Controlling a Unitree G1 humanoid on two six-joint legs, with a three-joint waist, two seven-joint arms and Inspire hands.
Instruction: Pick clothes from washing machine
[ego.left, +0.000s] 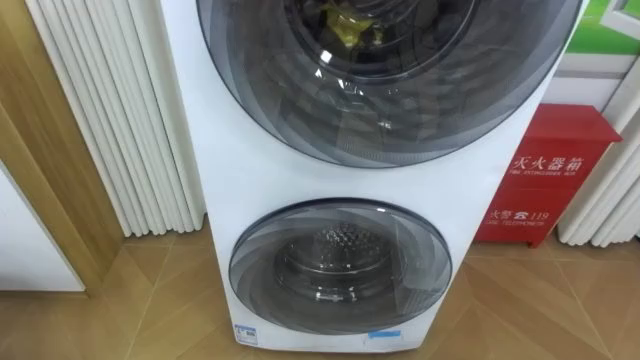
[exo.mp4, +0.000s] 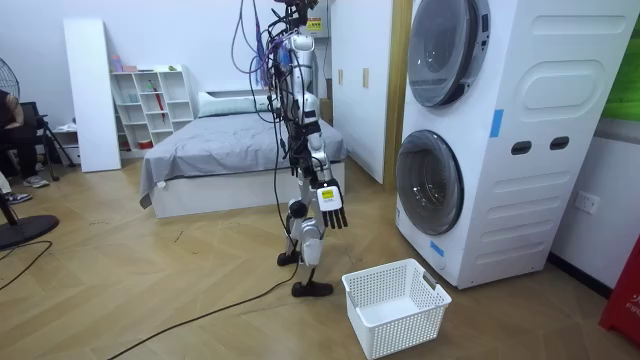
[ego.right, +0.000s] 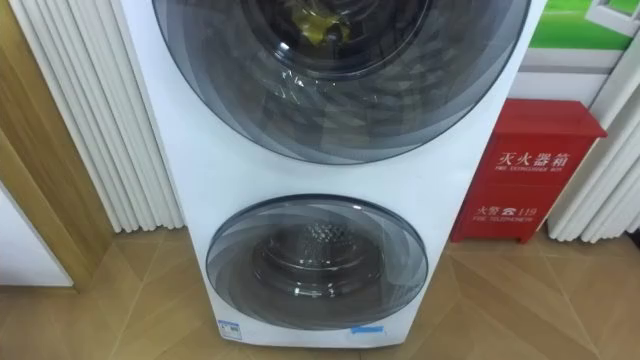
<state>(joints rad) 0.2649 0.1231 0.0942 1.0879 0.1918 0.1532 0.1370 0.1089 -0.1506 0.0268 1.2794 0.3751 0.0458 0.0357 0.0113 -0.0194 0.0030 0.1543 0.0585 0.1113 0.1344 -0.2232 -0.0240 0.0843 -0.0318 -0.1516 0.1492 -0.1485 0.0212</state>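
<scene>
Your robot is standing facing the stacked washing machine (ego.left: 225, 170). Yellow clothes (ego.left: 345, 30) are lying behind its closed upper door (ego.left: 430, 100). Its right hand (exo.mp4: 331, 205) is hanging relaxed, holding nothing.

White characters and numerals mark the red cabinet (ego.left: 548, 175)

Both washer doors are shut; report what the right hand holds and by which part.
Nothing: the right hand hangs open and empty by the robot's side, apart from the washing machine.
</scene>
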